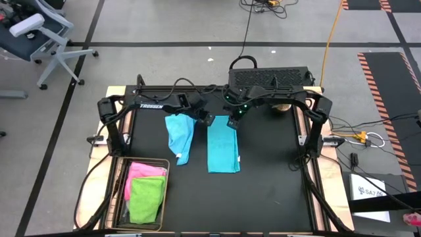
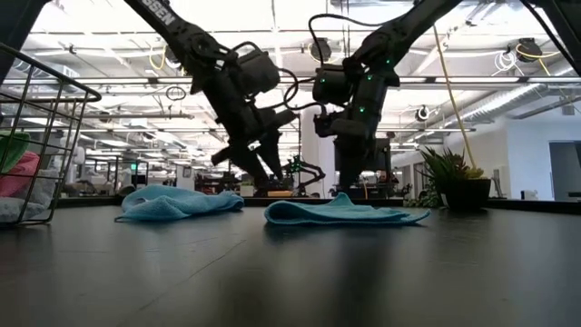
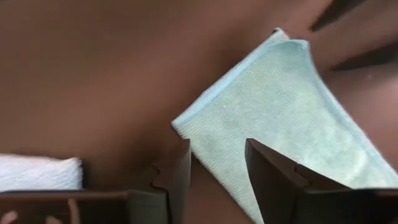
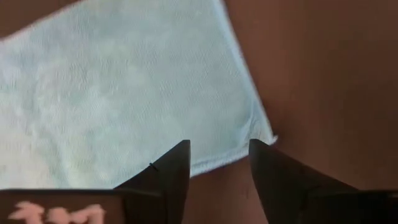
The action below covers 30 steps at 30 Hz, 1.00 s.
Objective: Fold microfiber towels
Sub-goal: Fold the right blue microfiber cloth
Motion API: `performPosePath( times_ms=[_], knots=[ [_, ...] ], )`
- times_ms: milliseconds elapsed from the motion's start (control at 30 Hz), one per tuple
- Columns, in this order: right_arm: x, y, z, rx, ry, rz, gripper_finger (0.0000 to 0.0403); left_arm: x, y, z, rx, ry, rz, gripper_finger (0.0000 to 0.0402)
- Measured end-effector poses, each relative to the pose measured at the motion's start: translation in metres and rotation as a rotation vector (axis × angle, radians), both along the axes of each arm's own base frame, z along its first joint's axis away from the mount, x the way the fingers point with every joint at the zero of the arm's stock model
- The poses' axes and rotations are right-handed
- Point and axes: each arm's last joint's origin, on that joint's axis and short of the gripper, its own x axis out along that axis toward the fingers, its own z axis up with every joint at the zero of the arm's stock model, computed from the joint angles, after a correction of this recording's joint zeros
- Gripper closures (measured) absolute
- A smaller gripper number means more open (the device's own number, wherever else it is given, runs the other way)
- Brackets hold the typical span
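Note:
A teal towel (image 1: 223, 151) lies flat on the black table as a long rectangle running near to far. My left gripper (image 1: 209, 121) hovers open just above its far left corner (image 3: 186, 124), and my right gripper (image 1: 233, 124) hovers open just above its far right corner (image 4: 264, 134). Neither touches the cloth. Left of the teal towel lies a light blue towel (image 1: 178, 133), crumpled and partly doubled over. In the low view both towels rest on the table, with my left gripper (image 2: 261, 163) and right gripper (image 2: 347, 188) above them.
A wire mesh basket (image 1: 120, 172) at the near left holds a pink towel (image 1: 143, 171) and a lime green towel (image 1: 146, 199). A small potted plant (image 2: 458, 182) stands at the far right. Bare black table (image 1: 276, 178) lies right of the teal towel.

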Motion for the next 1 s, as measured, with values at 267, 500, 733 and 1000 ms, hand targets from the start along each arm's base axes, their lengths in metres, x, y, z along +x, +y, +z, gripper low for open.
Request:
performPosePath(
  times_ms=[267,500,733,1000],
  knots=[
    [-0.004,-0.016,0.001,-0.006,-0.039,-0.093,0.0225,0.001,0.001,-0.008,-0.037,0.006,0.000,0.0227],
    [-0.012,-0.013,-0.015,0.012,-0.017,-0.126,0.0224,0.002,0.001,-0.010,-0.059,0.000,0.028,0.0226],
    [-0.026,-0.009,-0.041,0.044,-0.022,-0.210,0.0224,0.010,0.004,-0.035,-0.105,0.011,0.038,0.0226],
    [-0.027,-0.009,-0.046,0.048,-0.057,-0.256,0.0224,0.015,0.006,-0.045,-0.110,-0.012,0.030,0.0226]
  ],
)
